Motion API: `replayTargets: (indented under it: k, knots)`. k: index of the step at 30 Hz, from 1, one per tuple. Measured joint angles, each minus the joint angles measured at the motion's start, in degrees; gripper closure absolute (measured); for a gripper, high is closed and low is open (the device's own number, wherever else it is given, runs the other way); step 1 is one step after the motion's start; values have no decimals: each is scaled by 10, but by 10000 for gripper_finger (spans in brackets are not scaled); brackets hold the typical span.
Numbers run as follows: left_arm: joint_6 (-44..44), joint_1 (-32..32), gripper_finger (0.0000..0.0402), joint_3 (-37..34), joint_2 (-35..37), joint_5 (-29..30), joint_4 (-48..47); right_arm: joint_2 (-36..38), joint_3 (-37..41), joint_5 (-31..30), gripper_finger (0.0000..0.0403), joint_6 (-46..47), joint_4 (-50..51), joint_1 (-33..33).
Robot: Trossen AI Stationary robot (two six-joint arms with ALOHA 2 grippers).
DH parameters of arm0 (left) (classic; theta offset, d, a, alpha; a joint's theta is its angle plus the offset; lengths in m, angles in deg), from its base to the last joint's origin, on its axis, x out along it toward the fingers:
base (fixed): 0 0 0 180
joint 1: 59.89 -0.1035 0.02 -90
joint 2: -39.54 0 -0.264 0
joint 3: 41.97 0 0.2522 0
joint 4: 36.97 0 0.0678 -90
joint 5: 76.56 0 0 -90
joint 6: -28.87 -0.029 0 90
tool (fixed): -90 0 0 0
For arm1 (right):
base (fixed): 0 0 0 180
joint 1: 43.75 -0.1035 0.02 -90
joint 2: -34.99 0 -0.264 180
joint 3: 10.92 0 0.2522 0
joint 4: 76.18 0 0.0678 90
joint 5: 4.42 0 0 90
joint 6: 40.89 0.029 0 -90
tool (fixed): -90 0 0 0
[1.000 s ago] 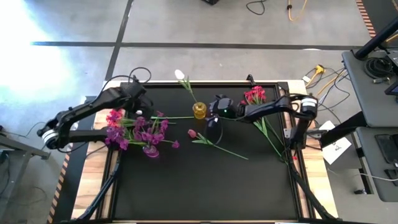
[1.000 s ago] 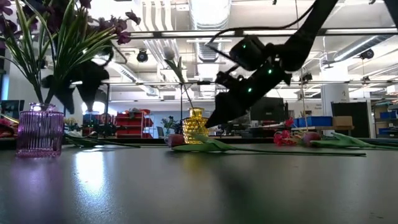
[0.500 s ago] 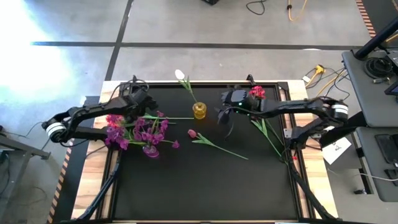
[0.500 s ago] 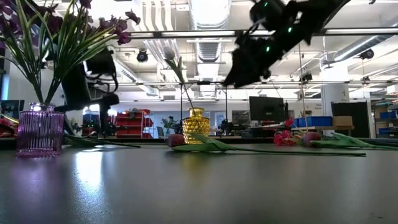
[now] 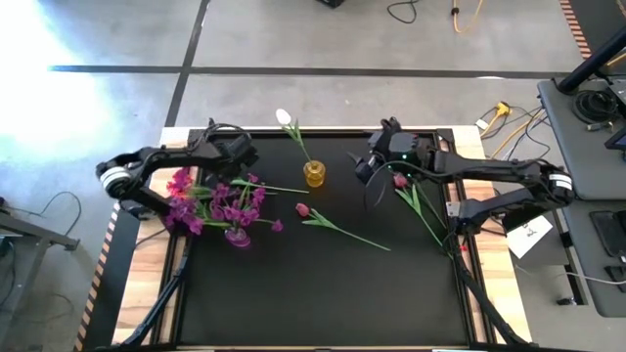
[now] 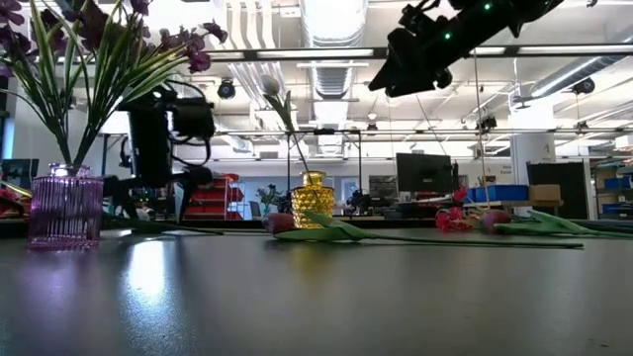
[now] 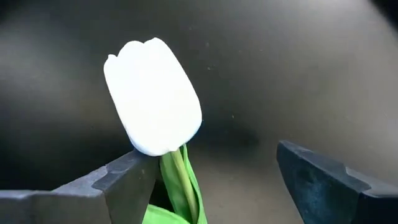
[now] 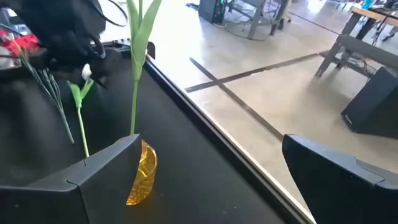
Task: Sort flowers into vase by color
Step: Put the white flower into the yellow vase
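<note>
Left gripper (image 5: 238, 154): hovering low over the tabletop (image 5: 323, 284) beside the purple bunch, fingers (image 7: 118, 180) standing apart around a white tulip (image 7: 152, 96) lying flat; they are not pressing on it.
Right gripper (image 5: 369, 168): hanging high above the tabletop near the yellow vase (image 5: 313, 174), fingers (image 8: 93, 174) spread wide, carrying nothing.
Purple flowers (image 5: 230, 205): standing in a purple vase (image 6: 64, 206) at the left side.
Second white tulip (image 5: 283, 117): standing in the yellow vase.
Pink bud (image 5: 302, 209): lying on its stem near the centre.
Red-pink bunch (image 5: 401, 182): lying at the right, just beside the right arm.
</note>
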Motion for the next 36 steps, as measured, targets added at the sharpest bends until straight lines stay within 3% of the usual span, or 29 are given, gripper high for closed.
replayTargets:
  k: [4, 7, 13, 18, 28, 32, 36]
  knots:
    - [17, 0, 102, 50, -55, -1, -64, 11, 0, 1, 22, 0, 2, 0]
    - [21, 0, 142, 79, -84, -5, -97, 25, 0, 2, 22, -5, 0, 0]
    - [27, 0, 281, 141, -116, -23, -147, 63, 0, 5, 22, -16, 0, 0]
    - [32, 1, 388, 159, -99, -21, -147, 93, 0, 11, 22, -21, 0, 0]
    - [-56, 37, 397, 159, 60, 76, -123, 106, 0, 66, 22, 5, 1, -1]
    - [-157, 93, 399, 159, 155, 164, -88, 106, 0, 66, 22, 16, -12, -6]
    - [-338, 174, 400, 159, 234, 250, -9, 107, 0, 93, 22, 9, -52, -11]
